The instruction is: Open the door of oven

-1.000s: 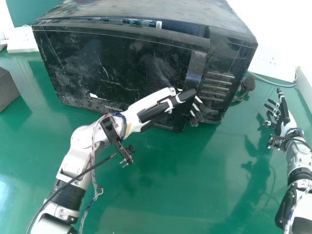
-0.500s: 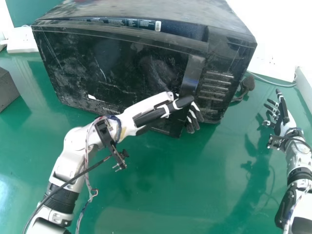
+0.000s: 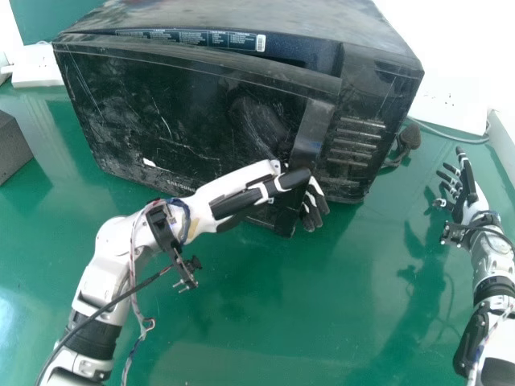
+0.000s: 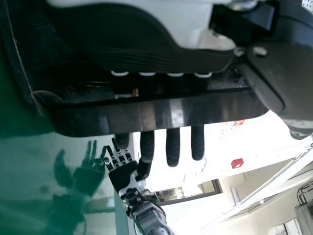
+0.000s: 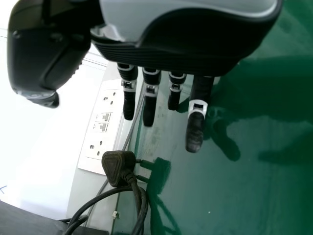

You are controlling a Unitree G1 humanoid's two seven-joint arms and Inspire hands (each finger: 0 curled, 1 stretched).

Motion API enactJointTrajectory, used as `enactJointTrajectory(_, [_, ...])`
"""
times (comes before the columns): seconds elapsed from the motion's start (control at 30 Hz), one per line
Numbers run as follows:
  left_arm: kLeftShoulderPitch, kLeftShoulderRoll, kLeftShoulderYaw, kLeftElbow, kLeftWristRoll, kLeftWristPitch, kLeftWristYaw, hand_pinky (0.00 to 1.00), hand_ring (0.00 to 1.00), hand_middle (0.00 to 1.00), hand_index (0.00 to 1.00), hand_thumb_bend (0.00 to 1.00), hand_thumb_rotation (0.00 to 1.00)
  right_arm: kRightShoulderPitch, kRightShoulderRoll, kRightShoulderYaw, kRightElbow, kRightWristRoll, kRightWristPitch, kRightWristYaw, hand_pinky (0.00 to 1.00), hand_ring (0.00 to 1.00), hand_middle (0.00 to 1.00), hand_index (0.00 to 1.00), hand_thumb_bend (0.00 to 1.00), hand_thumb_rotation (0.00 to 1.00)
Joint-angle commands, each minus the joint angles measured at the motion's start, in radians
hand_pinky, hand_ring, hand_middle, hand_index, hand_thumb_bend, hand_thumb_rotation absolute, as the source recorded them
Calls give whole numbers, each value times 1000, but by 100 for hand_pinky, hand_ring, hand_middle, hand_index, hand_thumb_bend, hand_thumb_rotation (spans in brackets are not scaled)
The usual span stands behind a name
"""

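The black oven (image 3: 366,88) stands at the back of the table. Its front door (image 3: 193,112) is slightly ajar, with a gap along the top and right side. At the door's right edge is my left hand (image 3: 233,197), its fingers hooked behind the upright door handle (image 3: 312,133). In the left wrist view, the fingers of my left hand (image 4: 146,54) pass behind the handle bar (image 4: 161,112), and their tips show beyond it. My right hand (image 3: 465,197) is open at the table's right side, away from the oven; the right wrist view shows this hand (image 5: 195,54) with extended fingers.
A black plug (image 3: 409,137) with its cable lies right of the oven, near a white socket strip (image 5: 101,125) along the wall. A dark grey block (image 3: 12,149) sits at the left edge of the green table (image 3: 265,322).
My left hand has moved left and toward the robot, and the door's right edge has come outward with it. The gap at the top has widened. My right hand has stayed still.
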Motion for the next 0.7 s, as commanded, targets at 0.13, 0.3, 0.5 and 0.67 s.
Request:
enactJointTrajectory(0.13, [26, 6, 32, -69, -63, 13, -11, 22, 28, 36, 44, 99, 91, 55, 23, 18, 36, -24, 46, 0, 49, 67, 81, 84, 77, 100])
enactJointTrajectory(0.3, [37, 8, 39, -93, -85, 36, -13, 23, 29, 36, 44, 96, 88, 57, 24, 14, 37, -18, 43, -4, 51, 65, 82, 87, 76, 100])
enactJointTrajectory(0.5, [49, 10, 48, -118, -106, 63, -12, 20, 26, 35, 44, 94, 86, 56, 23, 12, 38, -16, 50, -5, 47, 66, 83, 87, 77, 100])
enactJointTrajectory(0.67, [72, 1, 57, -131, -91, 37, 3, 21, 27, 35, 43, 91, 86, 57, 22, 9, 39, -14, 50, -6, 44, 61, 78, 85, 76, 100])
